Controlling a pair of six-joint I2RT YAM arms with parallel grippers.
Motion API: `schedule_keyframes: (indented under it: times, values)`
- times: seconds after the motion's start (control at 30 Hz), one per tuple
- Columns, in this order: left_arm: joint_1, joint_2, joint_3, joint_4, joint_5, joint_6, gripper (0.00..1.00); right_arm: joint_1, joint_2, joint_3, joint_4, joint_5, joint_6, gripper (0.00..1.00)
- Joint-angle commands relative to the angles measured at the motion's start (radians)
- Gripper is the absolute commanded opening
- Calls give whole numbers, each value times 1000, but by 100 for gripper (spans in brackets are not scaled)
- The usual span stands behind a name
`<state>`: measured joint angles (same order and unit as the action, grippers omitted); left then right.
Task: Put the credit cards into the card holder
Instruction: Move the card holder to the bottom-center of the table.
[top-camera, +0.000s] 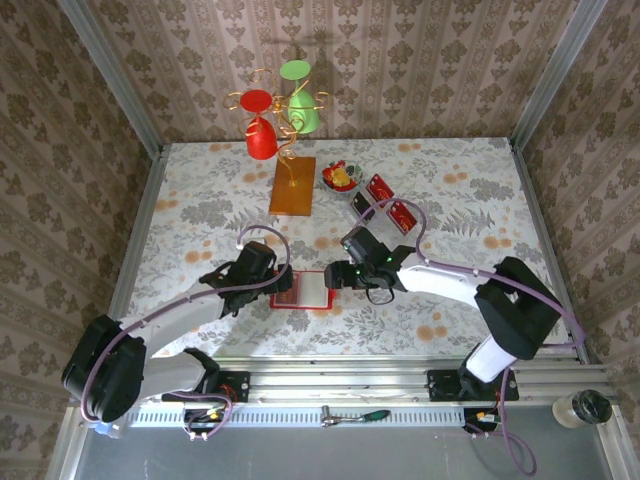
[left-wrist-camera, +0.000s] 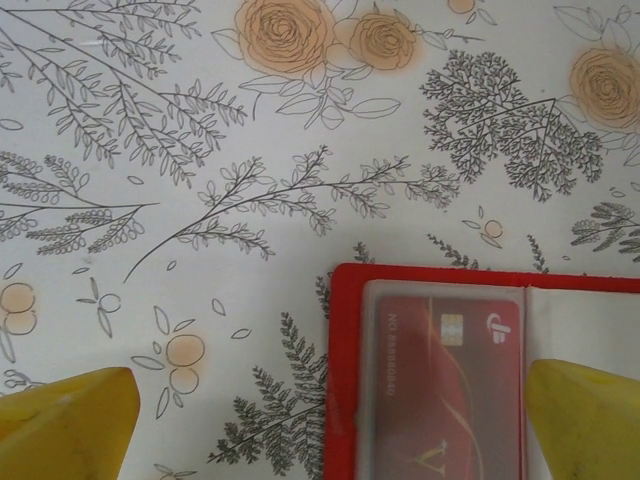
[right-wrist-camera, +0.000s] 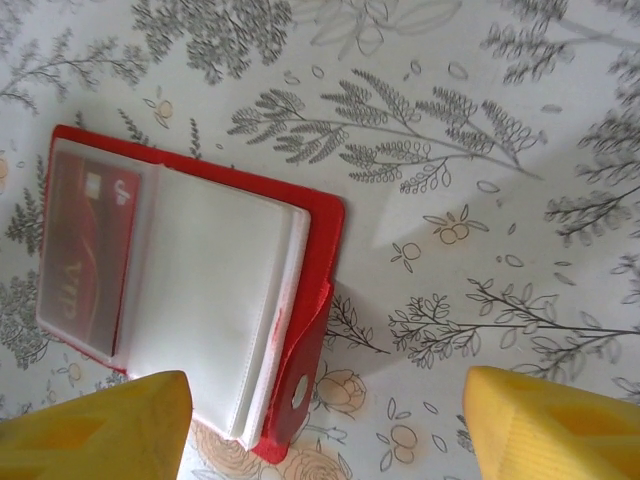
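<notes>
Yellow fingertips (left-wrist-camera: 65, 425) of the left gripper (left-wrist-camera: 325, 420) sat at the bottom corners of our left wrist view, spread wide with nothing held between them. Just beneath, we saw the card holder (left-wrist-camera: 345, 380) lying open and flat on the floral tablecloth (left-wrist-camera: 200, 150), with one credit card (left-wrist-camera: 440, 390) tucked behind its clear pocket, chip and gold lettering showing through.

Over on the right wrist view, the right gripper (right-wrist-camera: 330, 420) hovered above the holder's other half, jaws well apart and clamped on nothing. We caught the pale inner leaves and the red snap tab (right-wrist-camera: 300, 385) hanging off the right edge.

From above, we had both grippers meeting over the holder (top-camera: 303, 290) near the table's front middle. Two more red cards (top-camera: 390, 200) lay farther back on the right, well apart from it.
</notes>
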<state>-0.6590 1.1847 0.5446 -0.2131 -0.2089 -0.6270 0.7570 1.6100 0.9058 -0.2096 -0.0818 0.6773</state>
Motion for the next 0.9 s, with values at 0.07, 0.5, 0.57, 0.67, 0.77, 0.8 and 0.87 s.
schedule_keyframes:
  times: [0.07,0.5,0.57,0.67,0.77,0.8,0.87]
  values:
    - [10,9,28,16,24,-3,100,-3,62,7,36,-35,1,62]
    - [-11,33,-3,101,91,-32,100,-77,0,-65,19,-37,-62,5]
    - [-25,44,-6,127,97,-40,100,-94,-17,-87,26,-46,-68,5]
    - [-46,68,-9,170,107,-56,100,-111,-25,-106,33,-65,-78,5]
    - [-64,94,-14,223,121,-70,100,-116,-24,-115,29,-69,-85,5]
    - [-69,102,-17,240,125,-74,100,-116,-23,-117,30,-70,-84,5]
    - [-73,124,-16,268,135,-86,100,-118,-23,-122,35,-71,-84,5]
